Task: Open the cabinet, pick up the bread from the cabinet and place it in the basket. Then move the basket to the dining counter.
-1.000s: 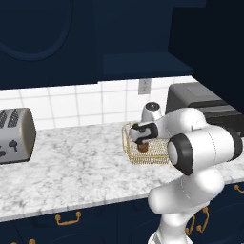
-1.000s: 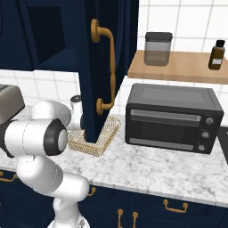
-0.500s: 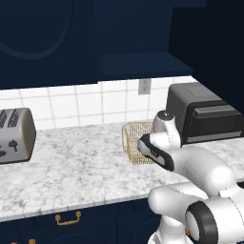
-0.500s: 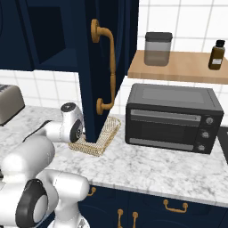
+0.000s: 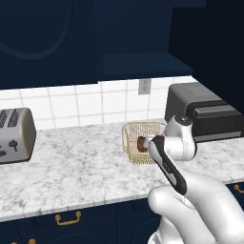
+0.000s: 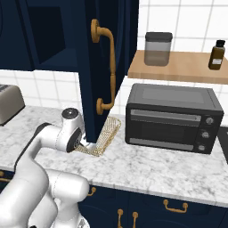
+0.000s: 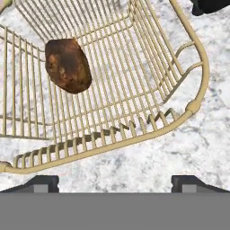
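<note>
Bread [image 7: 68, 65] lying inside the basket [image 7: 188, 108], which stands on the marbled worktop [image 5: 81, 167]. Gripper [image 7: 114, 183] spread wide and empty, poised just outside the basket's near rim, apart from the bread.

Brown bread [image 7: 68, 65] inside yellow wire basket [image 7: 193, 105]; cabinet [image 6: 100, 67] door open.

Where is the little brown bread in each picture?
Left base view: the bread sits inside the basket, mid-frame, partly behind the arm.
Right base view: I cannot see it; the cabinet door hides most of the basket.
Hand view: upper left, in the basket.
Shared landmark: the basket.
</note>
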